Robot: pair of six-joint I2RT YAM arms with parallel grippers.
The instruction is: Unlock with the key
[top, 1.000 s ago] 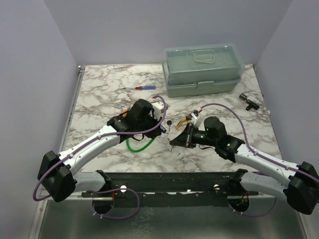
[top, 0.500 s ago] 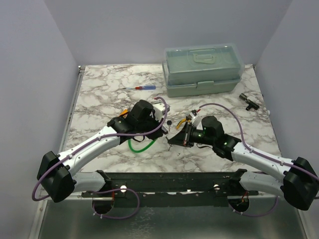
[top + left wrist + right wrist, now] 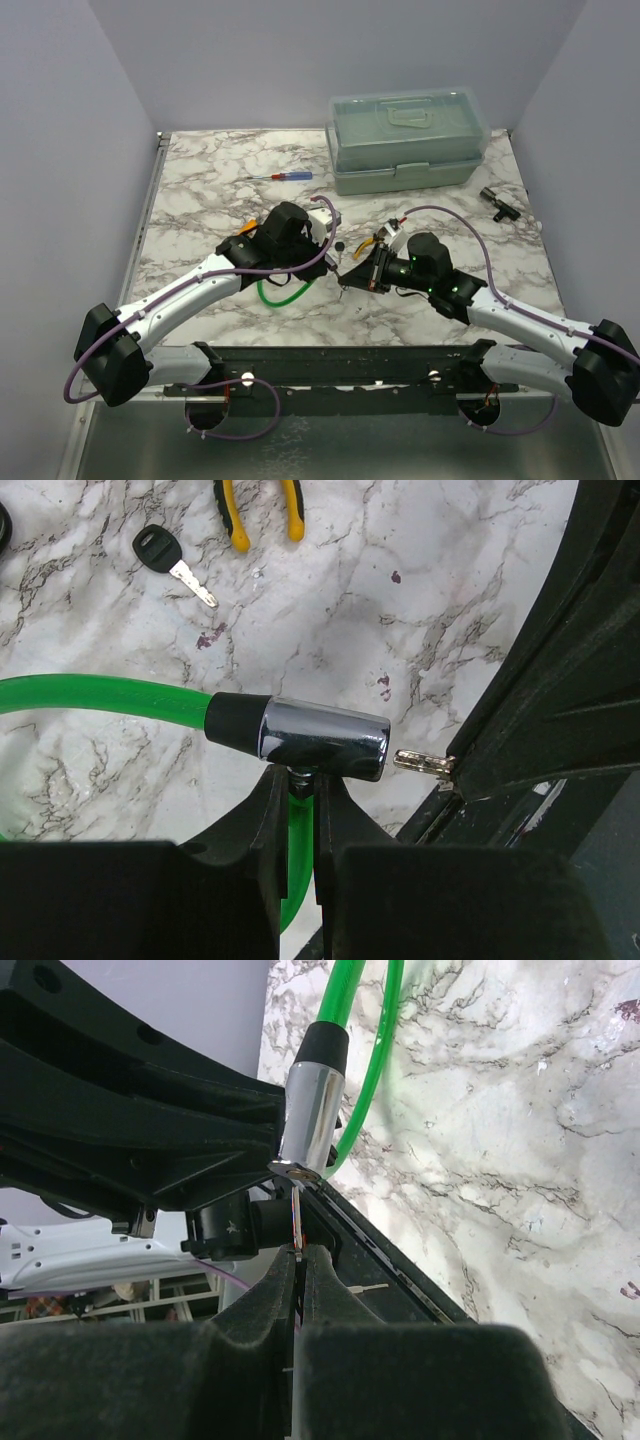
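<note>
Key [image 3: 425, 763] pinched in my right fingers [image 3: 283, 1280], blade tip at the keyhole of the lock barrel [image 3: 322, 742] clamped by my left fingers [image 3: 278, 795]. Slight misalignment could jam or bend the blade, or twist the barrel loose.

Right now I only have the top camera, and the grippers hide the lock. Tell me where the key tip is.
Observer: In the right wrist view, the key is pinched in the right gripper. Its tip is at the keyhole face of the chrome barrel, and most of the blade shows outside.
Operator: Check the left grip before I push.
Observer: In the left wrist view, the left gripper is pinched on the green cable just under the barrel. The barrel lies level, with its keyhole end toward the key.
</note>
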